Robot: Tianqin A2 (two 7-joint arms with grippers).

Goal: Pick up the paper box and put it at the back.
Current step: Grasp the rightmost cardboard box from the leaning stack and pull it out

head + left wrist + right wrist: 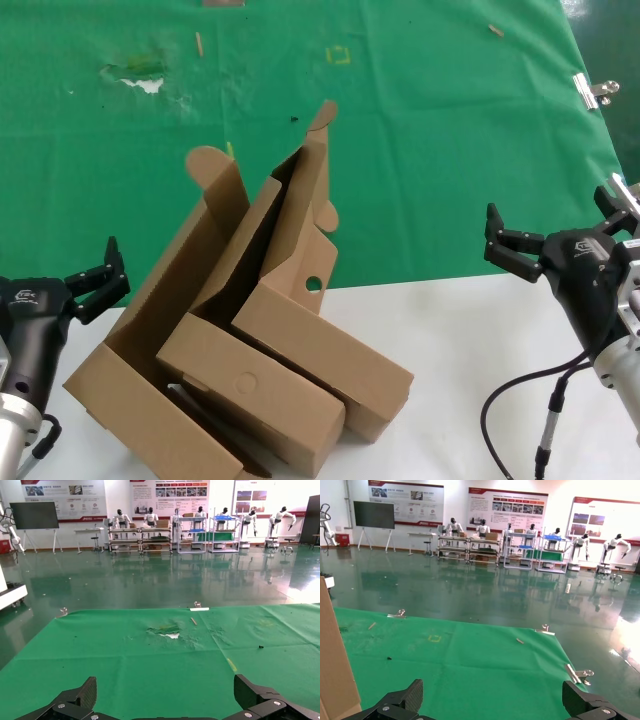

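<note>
The paper box (335,355) is a shallow brown mailer standing tilted at the white table's middle. Its lid (310,200) stands up over the green cloth, with rounded flaps and a small round hole (314,284). It leans against a box with a circle outline (245,385) and a larger, deeper box (150,330). The green cloth at the back (430,130) is scuffed. My left gripper (100,280) is open and empty, left of the boxes. My right gripper (560,228) is open and empty, well to their right. Both wrist views show open grippers (167,690) (493,692) over green cloth.
The white tabletop (470,330) fills the front. The cloth has a torn patch (140,75), a yellow tape square (340,55) and a metal clip (595,90) at its right edge. A cardboard panel (335,670) shows in the right wrist view. A cable (545,420) hangs by my right arm.
</note>
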